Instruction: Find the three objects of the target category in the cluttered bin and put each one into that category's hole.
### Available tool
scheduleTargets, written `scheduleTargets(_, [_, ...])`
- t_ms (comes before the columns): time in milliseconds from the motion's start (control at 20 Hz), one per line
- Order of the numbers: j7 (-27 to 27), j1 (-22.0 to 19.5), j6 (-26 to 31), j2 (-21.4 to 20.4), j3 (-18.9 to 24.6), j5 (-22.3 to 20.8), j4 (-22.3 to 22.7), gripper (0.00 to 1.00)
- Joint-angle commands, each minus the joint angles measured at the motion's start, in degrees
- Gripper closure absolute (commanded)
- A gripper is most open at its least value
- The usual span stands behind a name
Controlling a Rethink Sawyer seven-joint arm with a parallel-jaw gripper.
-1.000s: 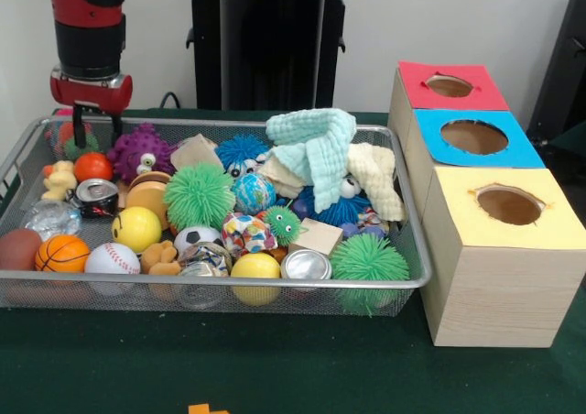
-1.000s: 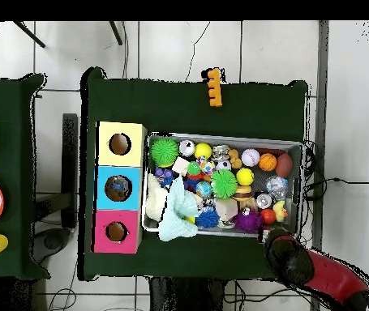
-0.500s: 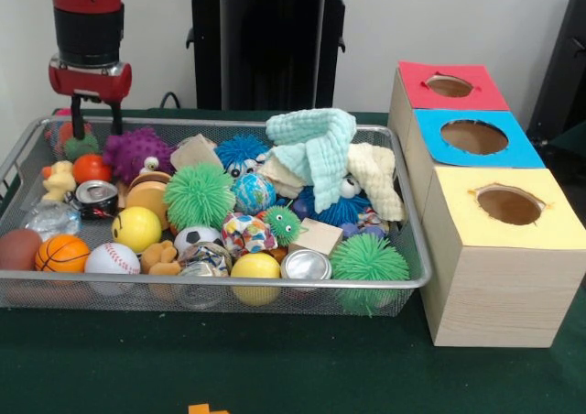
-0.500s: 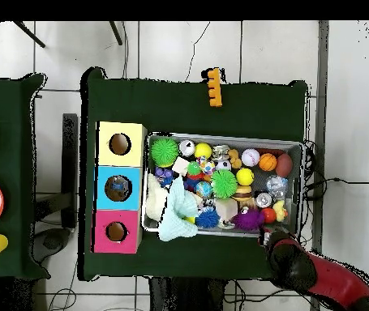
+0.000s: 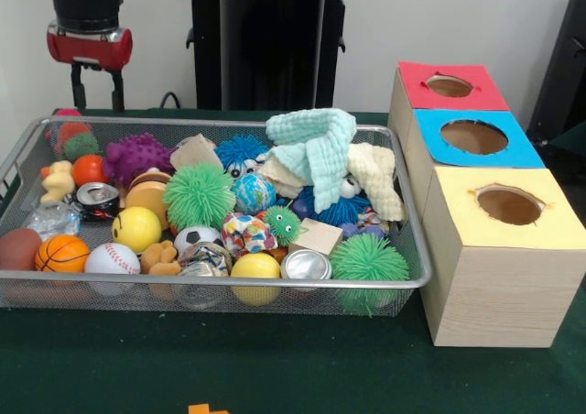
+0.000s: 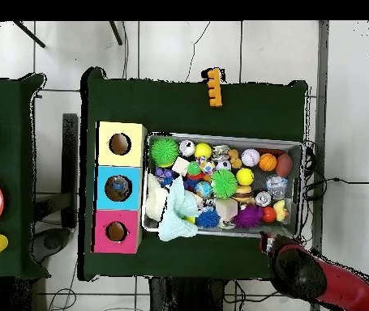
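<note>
A wire bin [image 5: 220, 122] [image 6: 220, 135] holds a mixed heap: a green spiky ball [image 5: 199, 195], a purple spiky ball [image 5: 135, 153], a yellow ball [image 5: 136, 228], a small basketball [image 5: 62, 254], a baseball [image 5: 112, 259], cans [image 5: 306, 265], a wooden block [image 5: 318, 235], a mint cloth [image 5: 316, 139] and a cream cloth [image 5: 375, 178]. My gripper [image 5: 97, 101] hangs open and empty above the bin's far left corner, clear of the rim. In the overhead view only the red and black arm [image 6: 305, 273] shows, beside the bin's corner.
Beside the bin stands a row of three wooden boxes, each with a round hole: red top [image 5: 417, 75] [image 6: 105, 231], blue top [image 5: 522, 153] [image 6: 106, 188], yellow top [image 5: 549, 222] [image 6: 106, 134]. An orange piece [image 6: 213, 87] lies on the green cloth in front of the bin.
The gripper has risen out of the bin's far left corner, holding nothing. The objects in the bin have stayed where they were.
</note>
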Motion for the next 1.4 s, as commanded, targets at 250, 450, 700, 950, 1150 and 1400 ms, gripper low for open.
scheduleTargets(250, [0.2,0.7,5.7,-0.3,8.1,1.2,-0.7,0.00])
scheduleTargets(450, [0.2,0.7,5.6,1.5,8.7,0.9,-2.2,0.00])
scheduleTargets(700, [-1.3,0.6,8.1,4.2,10.5,1.8,-5.5,0.00])
scheduleTargets(950, [-0.6,1.0,8.5,5.1,10.7,2.3,-6.8,0.00])
scheduleTargets(1150, [-0.7,1.8,11.1,6.6,10.8,3.3,-9.3,0.00])
scheduleTargets(1400, [-1.9,1.7,13.9,8.9,11.4,4.0,-13.0,0.00])
